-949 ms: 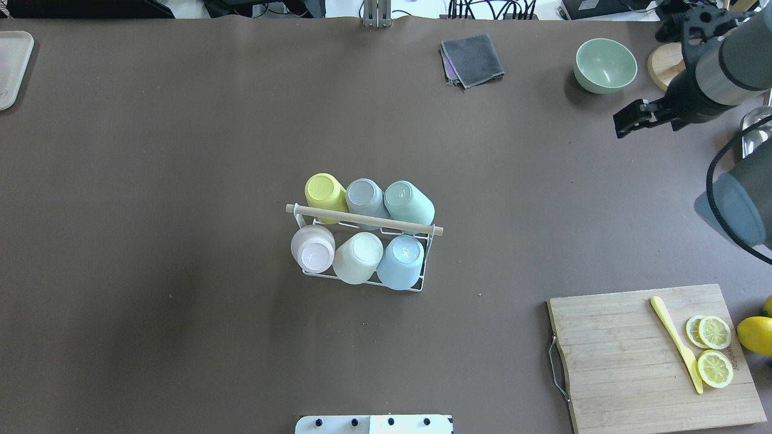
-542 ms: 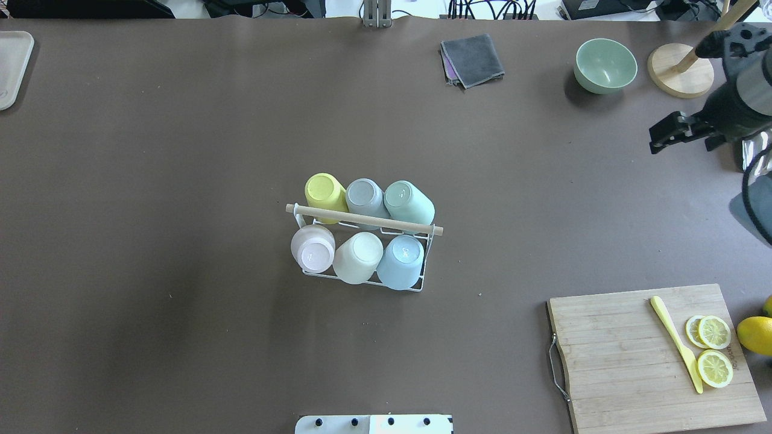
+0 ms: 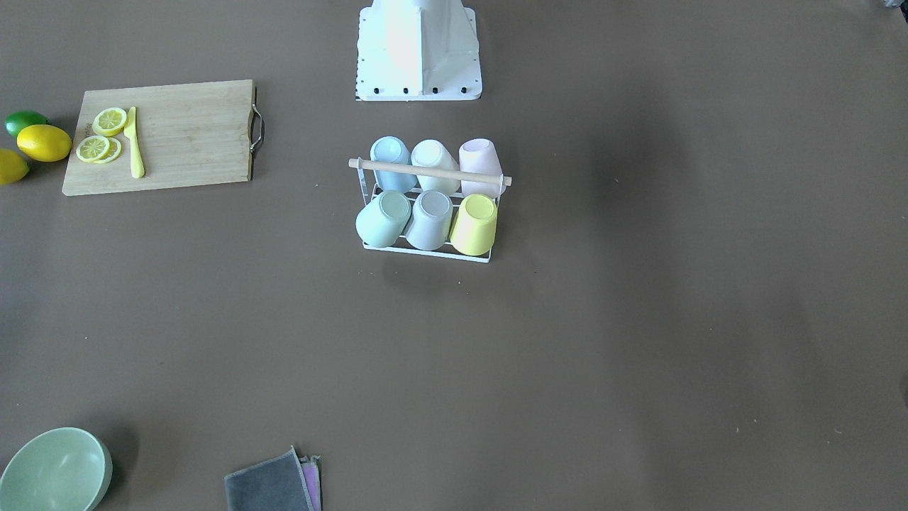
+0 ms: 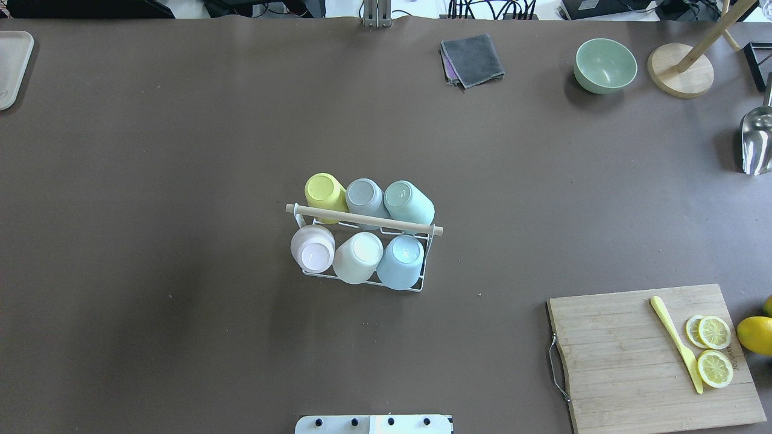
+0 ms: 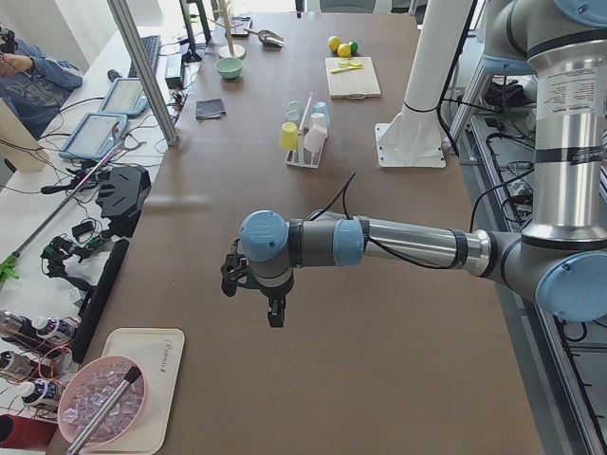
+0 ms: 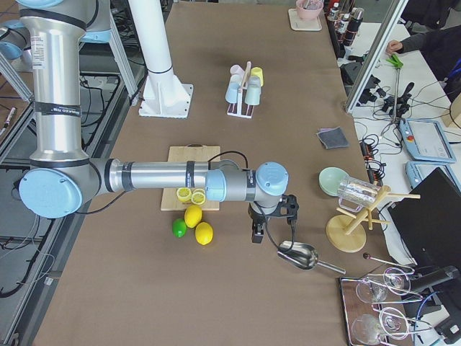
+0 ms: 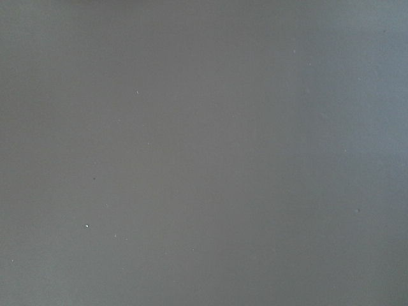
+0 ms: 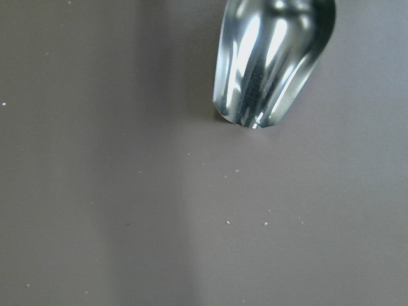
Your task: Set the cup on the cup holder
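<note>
One cup holder (image 4: 362,218) stands at mid-worktop (image 4: 181,150). It carries six cups, all mouth-down and tilted on its prongs, three on each side of the rod: yellow (image 4: 324,190), grey (image 4: 363,196), mint (image 4: 410,202); pink (image 4: 312,248), cream (image 4: 358,257), blue (image 4: 401,261). The left jaws hang over bare worktop well apart from the holder. The right jaws hang just beside one metal scoop (image 6: 299,254). Both pairs show from the side only, so I cannot tell their opening, but they hold nothing. One board (image 4: 627,361) bears three lemon slices (image 4: 715,368) and one knife (image 4: 675,343).
</note>
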